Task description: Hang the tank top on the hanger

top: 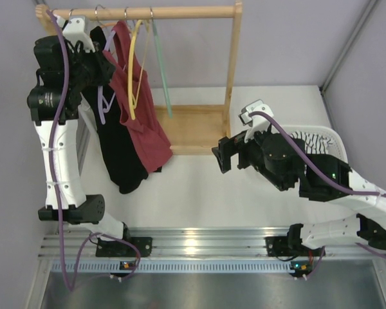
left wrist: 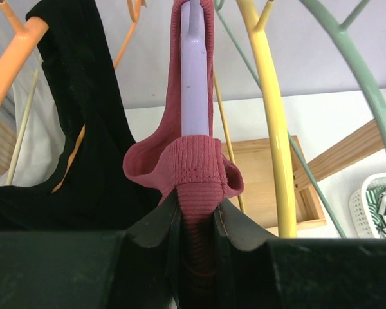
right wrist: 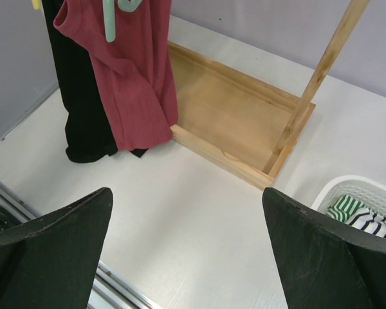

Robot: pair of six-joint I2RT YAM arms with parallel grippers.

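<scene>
The maroon tank top (top: 143, 122) hangs from the rack, its body draped down beside a black garment (top: 119, 158). In the left wrist view a ribbed strap of the tank top (left wrist: 196, 168) wraps the end of the lavender hanger (left wrist: 194, 77). My left gripper (left wrist: 196, 222) is shut on that strap just below the hanger's tip. From above, the left gripper (top: 106, 69) is raised at the rack and a bit of the lavender hanger (top: 101, 106) shows beneath it. My right gripper (top: 222, 158) hovers open and empty over the table, right of the tank top (right wrist: 135, 84).
A yellow hanger (left wrist: 270, 116), a pale green hanger (left wrist: 367, 77) and an orange hanger (left wrist: 13, 64) crowd the same wooden rod (top: 180, 11). The rack's wooden base tray (right wrist: 238, 122) and post (right wrist: 321, 71) stand behind. A white basket (top: 338, 138) with striped cloth (right wrist: 367, 215) sits at the right.
</scene>
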